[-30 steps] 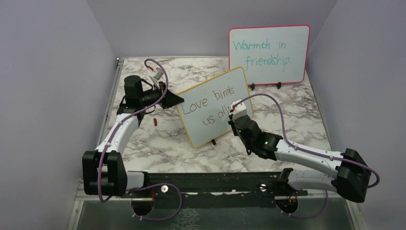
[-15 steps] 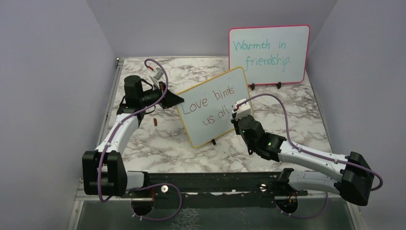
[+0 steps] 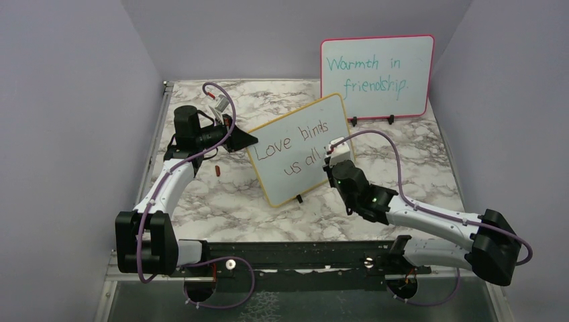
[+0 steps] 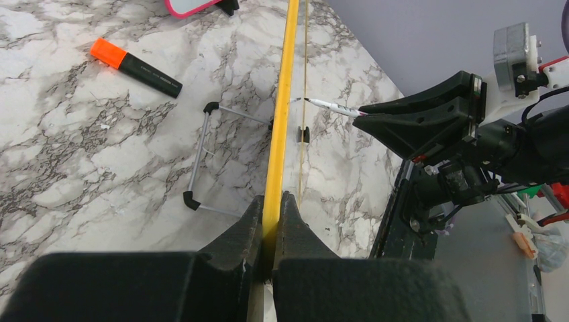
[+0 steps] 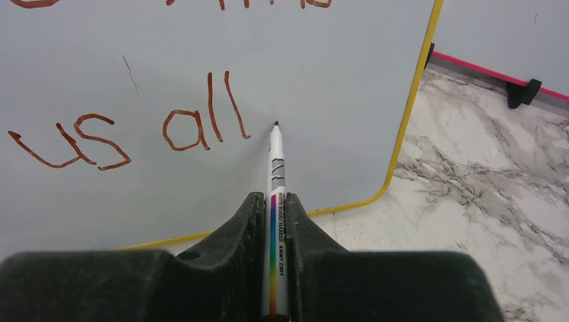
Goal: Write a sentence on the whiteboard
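Right claw (image 5: 272, 201) is squeezed shut on a white marker (image 5: 276, 168), low in the middle of the right wrist view. The marker points up the frame. Its dark tip sits at the whiteboard (image 5: 315, 60), just right of the word "all". I cannot tell if the tip touches the board.

The sentence (image 3: 295, 146) reads "Love binds us all" in two lines. In the top view the whiteboard stands tilted in the middle of the frame.

Left claw (image 4: 270, 209) is shut tight on the yellow edge of the whiteboard, at the bottom middle of the left wrist view.

An orange pen (image 4: 136, 67) lies on the marble table (image 4: 80, 168) in the upper left of that view. A pink board (image 3: 376, 74) with teal words stands in the upper right of the top view.
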Tool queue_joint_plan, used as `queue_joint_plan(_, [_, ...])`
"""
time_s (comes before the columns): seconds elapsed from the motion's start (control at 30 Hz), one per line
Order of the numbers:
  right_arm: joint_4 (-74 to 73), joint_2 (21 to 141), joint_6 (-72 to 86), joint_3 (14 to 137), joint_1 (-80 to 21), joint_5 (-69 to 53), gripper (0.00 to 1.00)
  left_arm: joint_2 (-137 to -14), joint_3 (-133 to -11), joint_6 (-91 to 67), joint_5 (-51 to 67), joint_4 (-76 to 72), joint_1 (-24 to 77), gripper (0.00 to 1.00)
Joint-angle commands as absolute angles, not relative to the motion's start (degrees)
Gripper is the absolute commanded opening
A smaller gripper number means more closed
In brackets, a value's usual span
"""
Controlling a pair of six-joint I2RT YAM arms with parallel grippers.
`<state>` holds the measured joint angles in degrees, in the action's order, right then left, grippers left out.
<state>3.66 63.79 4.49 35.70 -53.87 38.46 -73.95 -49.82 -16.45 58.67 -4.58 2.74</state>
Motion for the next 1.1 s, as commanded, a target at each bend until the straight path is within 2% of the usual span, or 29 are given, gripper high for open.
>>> queue_joint_plan(0.0, [6.50, 65.17, 4.56, 35.13, -53.20, 38.13, 0.01, -75.27, -49.74, -11.74, 53.11, -0.09, 2.37, 0.00])
queue_joint_plan(0.37, [6.31, 65.54, 4.61, 35.25, -52.64, 36.98, 0.01, -75.32, -49.75, -11.79, 53.26, -0.09, 2.33, 0.00])
queue_joint_plan(0.57, [1.49, 61.24, 5.80, 36.71, -52.60, 37.43, 0.01, -75.26, -49.83, -12.07, 53.20, -0.09, 2.37, 0.00])
queue_joint_plan(0.7, [-2.91, 57.34, 6.69, 37.79, -52.64, 37.51, 0.01, -75.18, -49.77, -12.06, 53.03, -0.09, 2.34, 0.07])
queue_joint_plan(1.07, [-9.57, 47.56, 6.73, 40.36, -52.64, 39.01, 0.01, -72.20, -50.49, -15.30, 52.07, -0.94, 2.37, 0.38])
